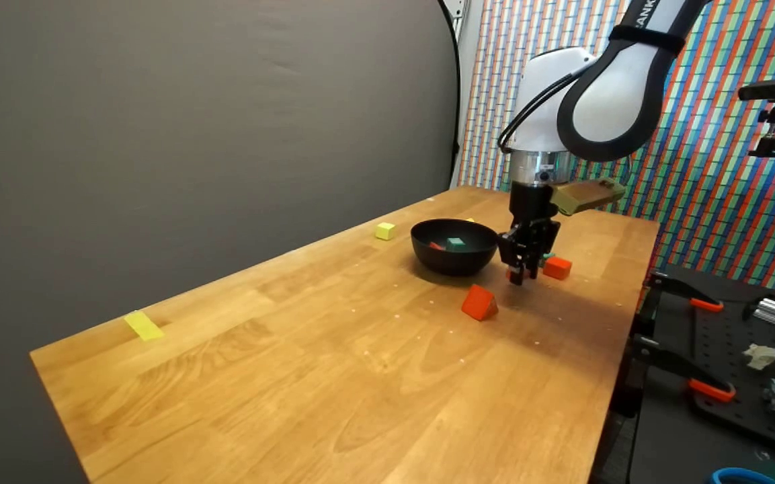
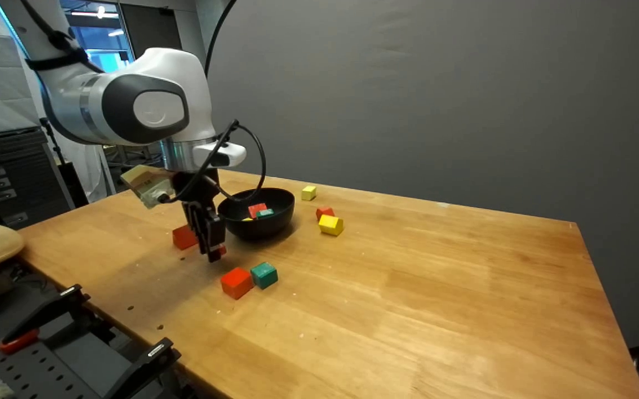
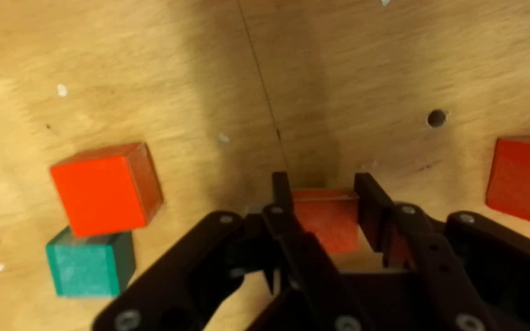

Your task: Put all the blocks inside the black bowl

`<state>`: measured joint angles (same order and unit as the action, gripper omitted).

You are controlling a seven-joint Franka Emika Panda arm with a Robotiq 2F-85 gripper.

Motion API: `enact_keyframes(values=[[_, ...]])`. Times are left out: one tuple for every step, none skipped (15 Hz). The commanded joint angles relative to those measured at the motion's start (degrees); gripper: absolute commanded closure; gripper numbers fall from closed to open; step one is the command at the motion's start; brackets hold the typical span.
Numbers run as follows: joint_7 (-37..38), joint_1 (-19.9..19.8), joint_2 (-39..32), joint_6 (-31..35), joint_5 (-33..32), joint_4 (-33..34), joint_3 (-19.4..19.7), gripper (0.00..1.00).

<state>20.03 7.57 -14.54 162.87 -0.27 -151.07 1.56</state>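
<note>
Where the wrist view looks down on the wooden table, the gripper has a red block in its grasp: its two dark fingers lie flush along opposite sides of it, their tips reaching a little past its upper edge. In both exterior views only a scrap of that red shows at the fingertips, low by the wood; whether the block rests on the surface I cannot tell. Well apart from the fingers, toward the left border of the wrist view, an orange-red block sits with a green block just beside it. At the right border, partly cut off, lies another red block, also apart from the fingers. Near the gripper stands the black bowl, upright, with the grasped block outside its wall. In an exterior view the bowl holds a red piece, a green piece and a sliver of yellow. To the right of the bowl in that view, a yellow block lies with a small red block half hidden behind it. Farther back, close to the table's edge, sits a yellow cube, and well along that edge a flat yellow strip. Behind them rises a grey backdrop.
</note>
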Motion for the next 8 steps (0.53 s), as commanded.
enact_keyframes(values=[[10.85,7.6,12.98,-1.77,-15.15,-2.73,9.06,0.82],[13.53,9.96,15.26,-2.68,-19.95,-1.8,12.15,0.82],[16.25,10.41,17.63,-4.29,-25.01,-0.14,13.39,0.83],[19.48,8.83,18.65,-4.02,-29.89,1.43,12.52,0.83],[19.1,8.28,18.49,-4.1,-30.05,3.32,11.92,0.82],[17.98,8.14,17.6,-4.48,-29.26,5.24,11.6,0.82],[15.98,8.41,16.35,-4.56,-27.35,6.84,11.54,0.83],[13.82,2.39,15.34,-4.6,-24.73,8.09,5.23,0.83]])
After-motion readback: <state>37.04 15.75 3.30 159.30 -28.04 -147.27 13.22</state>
